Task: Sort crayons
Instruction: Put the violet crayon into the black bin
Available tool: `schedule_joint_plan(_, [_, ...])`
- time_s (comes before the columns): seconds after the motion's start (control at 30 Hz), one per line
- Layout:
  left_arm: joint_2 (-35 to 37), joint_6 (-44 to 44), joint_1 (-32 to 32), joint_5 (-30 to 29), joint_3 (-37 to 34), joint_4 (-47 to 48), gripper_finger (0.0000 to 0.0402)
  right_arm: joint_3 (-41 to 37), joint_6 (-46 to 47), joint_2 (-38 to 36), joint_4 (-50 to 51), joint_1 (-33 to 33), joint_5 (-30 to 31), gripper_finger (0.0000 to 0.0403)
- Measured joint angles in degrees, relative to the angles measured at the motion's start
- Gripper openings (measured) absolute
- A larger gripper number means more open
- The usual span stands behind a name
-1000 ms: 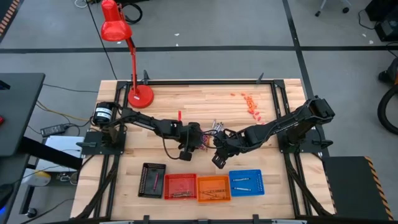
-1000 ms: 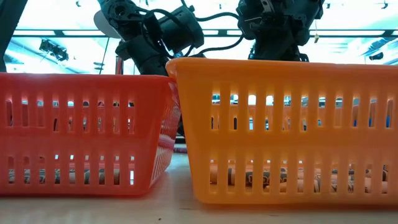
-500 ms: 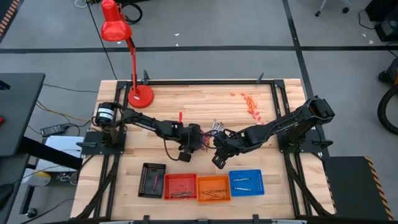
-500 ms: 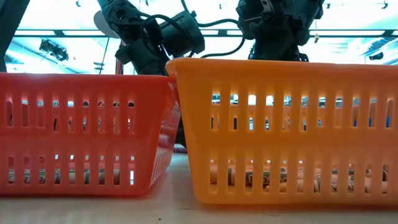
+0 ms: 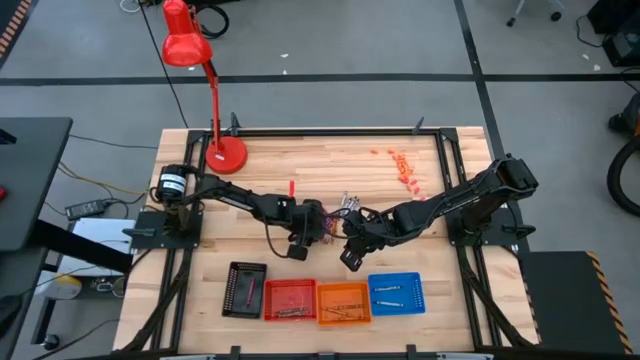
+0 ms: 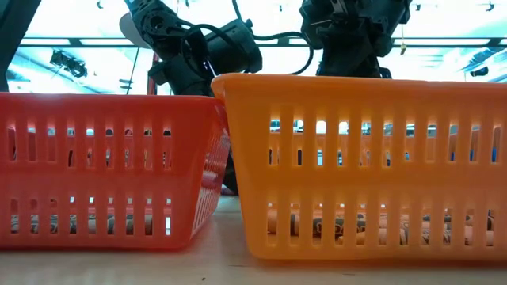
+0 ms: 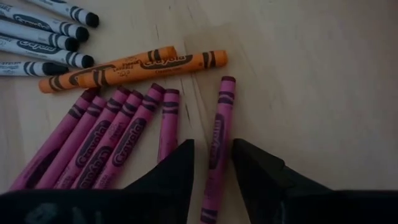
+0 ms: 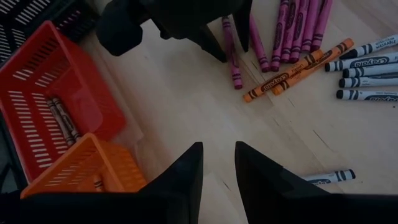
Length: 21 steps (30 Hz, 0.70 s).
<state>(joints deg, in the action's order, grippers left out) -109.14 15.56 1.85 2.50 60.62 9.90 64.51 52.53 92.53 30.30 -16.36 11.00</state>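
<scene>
While both claws stand open and empty, crayons [image 8: 62, 121] lie in the red basket [image 8: 37, 68]

— Foreground? 
— Red basket [image 6: 107, 166] at left, orange basket [image 6: 364, 162] at right and nearer, overlapping the red one's corner. Both slotted, standing on pale wooden table [image 6: 214, 265]. 
— Inside? 
— Dim shapes low behind the slots, too unclear to name. 
— Above? 
— Two dark arms coming down behind the baskets, cables looped between; gripper ends hidden by the rims. Bright room behind.
</scene>
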Motion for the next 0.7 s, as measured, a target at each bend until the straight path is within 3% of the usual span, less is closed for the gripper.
schedule_joint_plan(0.4, [-0.2, -3.3, -0.1, 1.9, 0.0, 2.0, 0.0020, 0.0, 0.2, 0.0, -0.1, 0.0, -0.1, 0.0097])
schedule_joint_plan(0.7, [0.9, -11.6, 0.0, 1.8, -0.1, 3.6, 0.0016, 0.0, -1.1, 0.0, -0.2, 0.0, -0.1, 0.0097])
